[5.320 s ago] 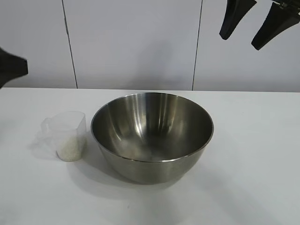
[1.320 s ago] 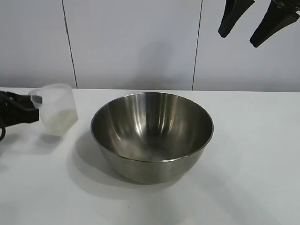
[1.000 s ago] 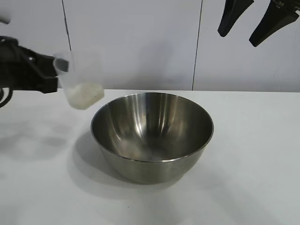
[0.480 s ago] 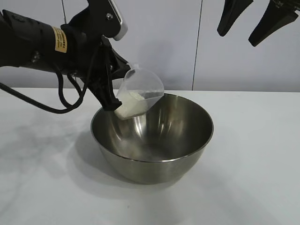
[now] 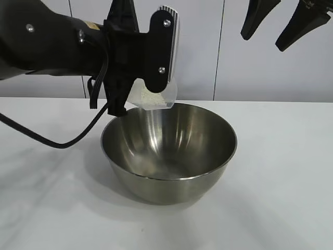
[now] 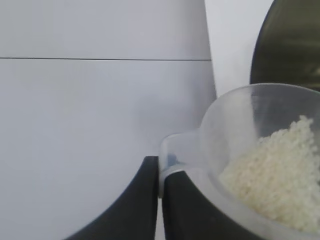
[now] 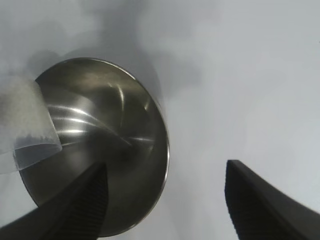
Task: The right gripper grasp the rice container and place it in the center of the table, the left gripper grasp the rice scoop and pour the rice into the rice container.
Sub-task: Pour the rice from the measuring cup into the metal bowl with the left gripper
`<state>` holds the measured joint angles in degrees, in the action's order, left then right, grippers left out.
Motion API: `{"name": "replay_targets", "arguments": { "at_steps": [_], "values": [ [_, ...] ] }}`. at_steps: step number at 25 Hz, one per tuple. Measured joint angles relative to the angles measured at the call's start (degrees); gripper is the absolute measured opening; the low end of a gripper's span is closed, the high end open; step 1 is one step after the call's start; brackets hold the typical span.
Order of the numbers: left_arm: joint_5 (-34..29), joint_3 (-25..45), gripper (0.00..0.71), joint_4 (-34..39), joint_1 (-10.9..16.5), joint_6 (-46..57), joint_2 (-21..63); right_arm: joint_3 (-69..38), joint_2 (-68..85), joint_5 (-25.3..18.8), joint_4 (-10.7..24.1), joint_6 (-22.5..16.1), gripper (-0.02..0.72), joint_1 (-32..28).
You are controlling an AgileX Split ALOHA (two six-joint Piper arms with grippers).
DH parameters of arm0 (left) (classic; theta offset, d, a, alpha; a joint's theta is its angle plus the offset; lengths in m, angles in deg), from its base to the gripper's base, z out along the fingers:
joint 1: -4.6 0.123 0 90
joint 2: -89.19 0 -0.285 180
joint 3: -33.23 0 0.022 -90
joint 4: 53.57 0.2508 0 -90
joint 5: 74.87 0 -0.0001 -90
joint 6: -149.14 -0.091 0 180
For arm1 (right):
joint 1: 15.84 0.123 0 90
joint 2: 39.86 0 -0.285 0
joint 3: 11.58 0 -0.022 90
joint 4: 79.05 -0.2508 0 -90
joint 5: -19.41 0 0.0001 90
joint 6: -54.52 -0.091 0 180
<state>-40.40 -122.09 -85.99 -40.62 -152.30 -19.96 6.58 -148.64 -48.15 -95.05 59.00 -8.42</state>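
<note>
The steel rice container (image 5: pixel 169 151) stands on the white table (image 5: pixel 281 172), near its middle. My left gripper (image 6: pixel 160 172) is shut on the handle of the clear rice scoop (image 6: pixel 260 155). It holds the scoop (image 5: pixel 153 97) tilted over the container's far left rim. Rice (image 6: pixel 280 182) lies heaped in the scoop. The container shows empty inside in the right wrist view (image 7: pixel 100 145), with the scoop (image 7: pixel 25 125) at its edge. My right gripper (image 5: pixel 281 23) hangs open and empty high above the table at the right.
A white panelled wall (image 5: pixel 197 47) stands behind the table. A black cable (image 5: pixel 57 140) hangs in a loop from the left arm, above the table.
My left gripper lifted the scoop off the table at the left, carried it right and up, and tilted it over the container's rim. The right gripper stayed put.
</note>
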Motion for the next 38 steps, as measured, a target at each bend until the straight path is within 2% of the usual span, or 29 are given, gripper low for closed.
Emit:
{"name": "replay_targets", "arguments": {
  "at_steps": [4,9,26,31,38],
  "values": [
    [5.75,0.00,0.008,-2.56,-2.13,-10.80,-0.68,0.00,0.00,0.00,0.00,0.00,0.463,0.00],
    [6.70,-0.01,0.008,-3.49,-2.74,-22.28,-2.92,0.00,0.00,0.00,0.00,0.00,0.463,0.00],
    [6.24,0.04,0.008,-3.75,-2.74,-28.70,-3.39,0.00,0.00,0.26,0.00,0.00,0.463,0.00],
    [5.94,0.04,0.008,-6.62,-2.74,-21.46,-3.33,0.00,0.00,0.26,0.00,0.00,0.463,0.00],
    [6.00,0.04,0.008,-23.29,-2.81,6.20,-0.47,0.00,0.00,0.26,0.00,0.00,0.463,0.00]
  ]
}}
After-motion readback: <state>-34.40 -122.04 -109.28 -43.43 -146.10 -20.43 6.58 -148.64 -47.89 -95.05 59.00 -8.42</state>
